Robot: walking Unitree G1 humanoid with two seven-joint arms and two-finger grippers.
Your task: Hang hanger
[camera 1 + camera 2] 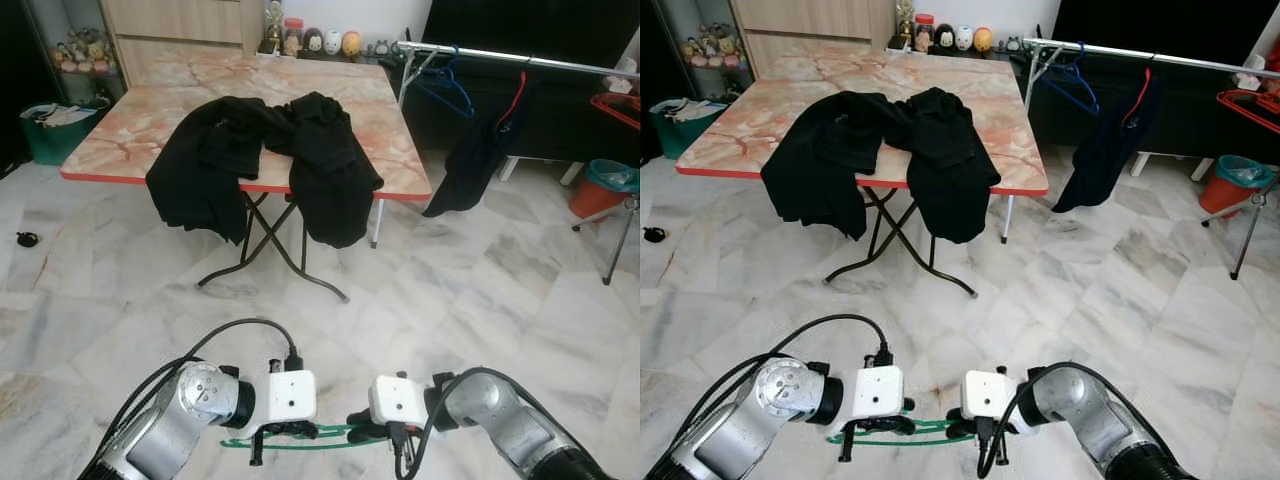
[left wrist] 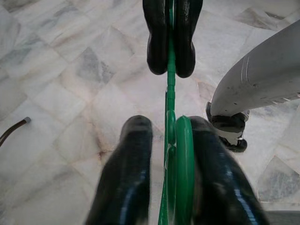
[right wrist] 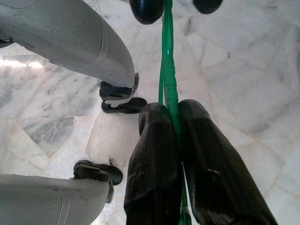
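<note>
Holding a green hanger (image 1: 300,438) low over the marble floor (image 1: 480,300), near the robot's own body, in the right gripper. Carrying seeming the step in hand, with hanging not yet begun. Left gripper (image 2: 169,140) open around one end of the hanger, fingers (image 2: 126,173) apart with the green plastic between them; right gripper (image 3: 176,140) pinching the other end, fingers (image 3: 154,164) closed tight on the bar. Both silver forearms bending inward, wrists facing each other, hanger lying roughly level between them, though hook direction being hard to tell from so low and cropped a view.

Standing far right: a clothes rail (image 1: 520,58) with a blue hanger (image 1: 445,90) and a dark garment (image 1: 470,160) on a red hanger. Nearer the middle, a folding surface (image 1: 380,120) draped with black clothes (image 1: 260,160), well apart from the grippers.

Next move probably calling for walking and turning toward the far right, raising the hanger to rail height, and hooking over the rail beside the blue hanger.
</note>
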